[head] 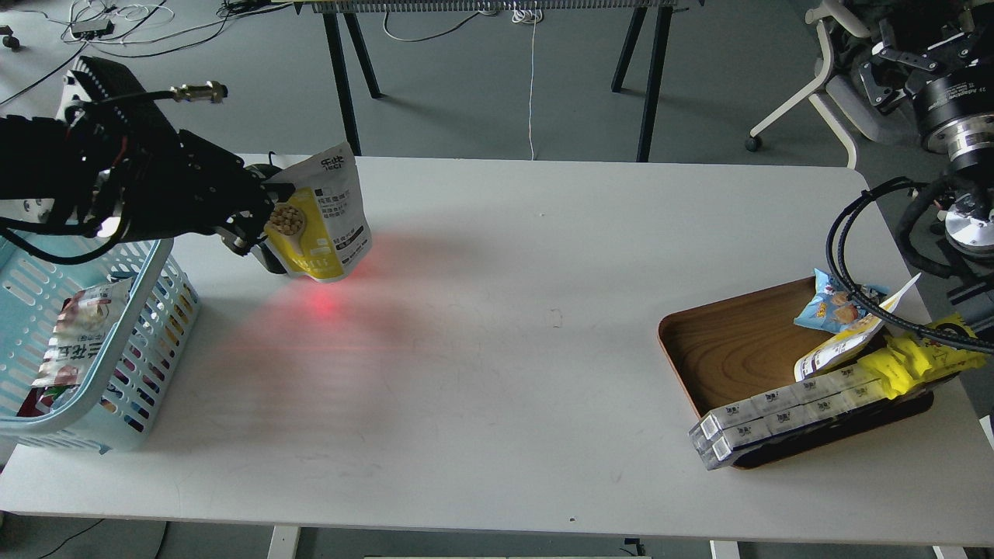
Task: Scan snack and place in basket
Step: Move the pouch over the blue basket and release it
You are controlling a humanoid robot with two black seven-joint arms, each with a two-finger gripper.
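At far left above the worktop [497, 373], your left hand [260, 221] is clamped on the snack [322, 217], holding it off the surface, upright and a little tilted, just beside the basket [159, 310] and not in it. Pouch is a glossy stand-up type: white upper part with dark print, yellow lower front with a round picture of tan beans, crinkled top edge. Left-hand fingers grip its left edge; they read as dark blocky metal, and part of the pouch's edge is hidden behind them. A red glow spot [324, 307] sits on the worktop right below the pouch, fading out to the right. Worktop is matte white, smooth, rounded corners. Basket is light blue plastic, slotted lattice walls, rounded rim, sitting at the left edge; a white-and-red packet [74, 341] lies inside it. At right, a brown wood-grain tray [730, 349] with rounded corners carries a small blue snack bag [835, 310], a long yellow packet [916, 365] and a stack of grey-white cartons [776, 419] overhanging its front rim. Your right arm [963, 147] comes in at top right, shiny metal joints and black cables; its hand is in view.
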